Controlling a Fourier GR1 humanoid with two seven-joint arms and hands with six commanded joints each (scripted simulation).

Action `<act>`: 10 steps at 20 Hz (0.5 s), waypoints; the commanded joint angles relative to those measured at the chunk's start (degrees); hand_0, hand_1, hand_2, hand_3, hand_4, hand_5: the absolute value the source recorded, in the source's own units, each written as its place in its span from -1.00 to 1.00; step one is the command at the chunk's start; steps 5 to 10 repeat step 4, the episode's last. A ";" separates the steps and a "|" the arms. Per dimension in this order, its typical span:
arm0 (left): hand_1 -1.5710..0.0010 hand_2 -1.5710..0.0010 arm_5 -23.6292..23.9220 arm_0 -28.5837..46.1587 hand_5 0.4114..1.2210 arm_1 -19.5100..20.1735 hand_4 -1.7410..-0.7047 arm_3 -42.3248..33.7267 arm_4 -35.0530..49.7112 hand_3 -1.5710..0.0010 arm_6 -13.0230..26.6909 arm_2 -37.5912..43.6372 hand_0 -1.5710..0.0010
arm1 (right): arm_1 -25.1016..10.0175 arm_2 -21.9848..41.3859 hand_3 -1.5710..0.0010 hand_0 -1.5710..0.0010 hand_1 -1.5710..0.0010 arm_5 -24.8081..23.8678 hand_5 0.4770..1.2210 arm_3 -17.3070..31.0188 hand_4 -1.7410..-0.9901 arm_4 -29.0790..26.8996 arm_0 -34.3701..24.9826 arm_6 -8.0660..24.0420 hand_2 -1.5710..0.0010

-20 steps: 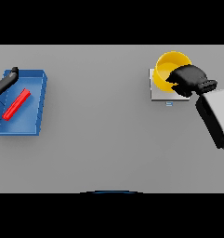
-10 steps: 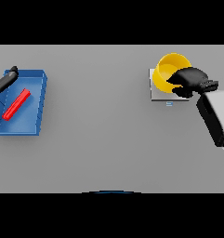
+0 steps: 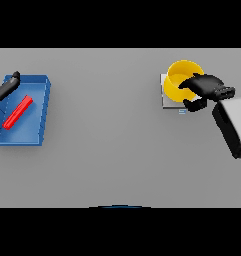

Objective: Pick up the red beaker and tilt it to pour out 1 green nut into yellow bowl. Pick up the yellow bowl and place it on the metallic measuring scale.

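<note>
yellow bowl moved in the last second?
Yes, slightly. The yellow bowl has moved a little toward the front of the metallic scale, with the right hand opening at its rim.

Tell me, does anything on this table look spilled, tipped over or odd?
Nothing looks spilled. The one odd thing is the red beaker, which lies on its side, slanted, in the blue tray at the left. The yellow bowl sits over the metallic scale, with the right robot hand opening at its rim.
</note>
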 commanded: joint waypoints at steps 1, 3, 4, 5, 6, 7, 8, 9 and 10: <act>1.00 1.00 -0.21 -1.04 -0.29 -0.63 0.97 0.97 -0.18 1.00 0.87 -0.15 1.00 | 0.32 0.06 0.55 0.90 0.84 0.12 -0.13 0.43 -0.17 0.17 0.01 0.98 0.74; 1.00 1.00 -0.44 -0.72 -0.30 -0.12 0.97 0.34 -0.26 1.00 0.75 -0.32 1.00 | 0.46 -0.08 0.62 0.94 0.90 1.08 -0.21 0.35 -0.12 -0.12 -0.16 1.70 0.84; 1.00 1.00 -0.29 -0.50 -0.30 -0.14 0.97 0.59 -0.20 1.00 0.50 -0.15 1.00 | 0.28 -0.28 0.65 0.95 0.92 1.34 -0.24 0.16 -0.12 -0.33 0.06 2.04 0.87; 1.00 1.00 -0.29 -0.50 -0.30 -0.14 0.97 0.59 -0.20 1.00 0.50 -0.15 1.00 | 0.28 -0.28 0.65 0.95 0.92 1.34 -0.24 0.16 -0.12 -0.33 0.06 2.04 0.87; 1.00 1.00 -0.29 -0.50 -0.30 -0.14 0.97 0.59 -0.20 1.00 0.50 -0.15 1.00 | 0.28 -0.28 0.65 0.95 0.92 1.34 -0.24 0.16 -0.12 -0.33 0.06 2.04 0.87; 1.00 1.00 -0.29 -0.50 -0.30 -0.14 0.97 0.59 -0.20 1.00 0.50 -0.15 1.00 | 0.28 -0.28 0.65 0.95 0.92 1.34 -0.24 0.16 -0.12 -0.33 0.06 2.04 0.87; 1.00 1.00 -0.29 -0.50 -0.30 -0.14 0.97 0.59 -0.20 1.00 0.50 -0.15 1.00 | 0.28 -0.28 0.65 0.95 0.92 1.34 -0.24 0.16 -0.12 -0.33 0.06 2.04 0.87; 1.00 1.00 -0.29 -0.50 -0.30 -0.14 0.97 0.59 -0.20 1.00 0.50 -0.15 1.00 | 0.28 -0.28 0.65 0.95 0.92 1.34 -0.24 0.16 -0.12 -0.33 0.06 2.04 0.87; 1.00 1.00 -0.29 -0.50 -0.30 -0.14 0.97 0.59 -0.20 1.00 0.50 -0.15 1.00 | 0.28 -0.28 0.65 0.95 0.92 1.34 -0.24 0.16 -0.12 -0.33 0.06 2.04 0.87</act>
